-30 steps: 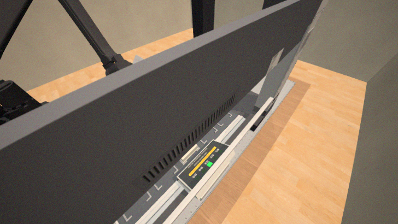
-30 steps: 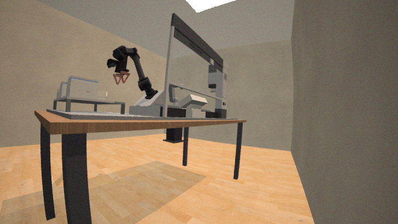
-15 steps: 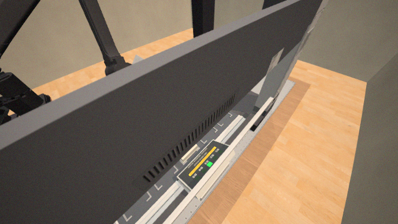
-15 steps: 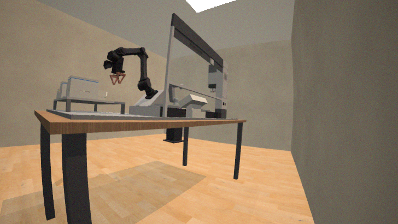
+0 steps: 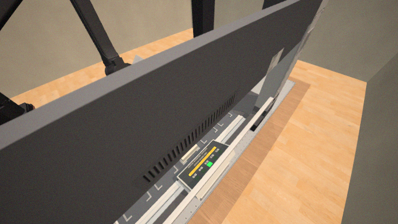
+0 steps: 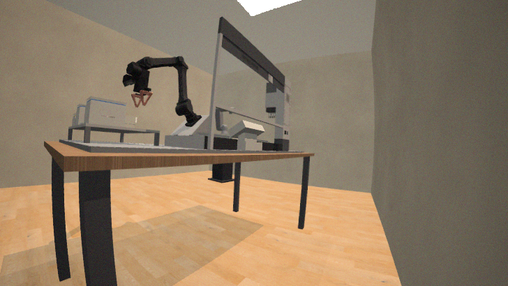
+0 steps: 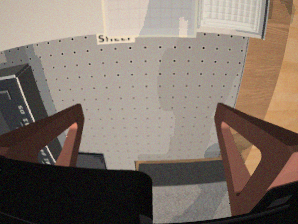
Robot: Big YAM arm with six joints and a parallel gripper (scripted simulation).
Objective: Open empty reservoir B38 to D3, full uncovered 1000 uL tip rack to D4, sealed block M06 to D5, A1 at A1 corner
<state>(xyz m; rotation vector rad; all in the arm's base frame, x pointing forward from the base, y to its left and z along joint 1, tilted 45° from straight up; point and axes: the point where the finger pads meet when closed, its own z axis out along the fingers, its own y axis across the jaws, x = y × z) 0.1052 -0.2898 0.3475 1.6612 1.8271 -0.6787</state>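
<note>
Open claw [image 6: 142, 99] hangs short of SHELF [image 6: 106, 128]; labware apparently just beyond.

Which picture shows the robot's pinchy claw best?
The exterior view: the whole gripper hangs open in front of the shelf. The wrist view shows only its two fingers, spread wide. The top view doesn't show it.

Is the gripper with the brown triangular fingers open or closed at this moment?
Open and empty. The black arm's gripper shows its brown triangular fingers far apart, with only the dotted grey board and a dark, tan-edged item visible between them.
</note>
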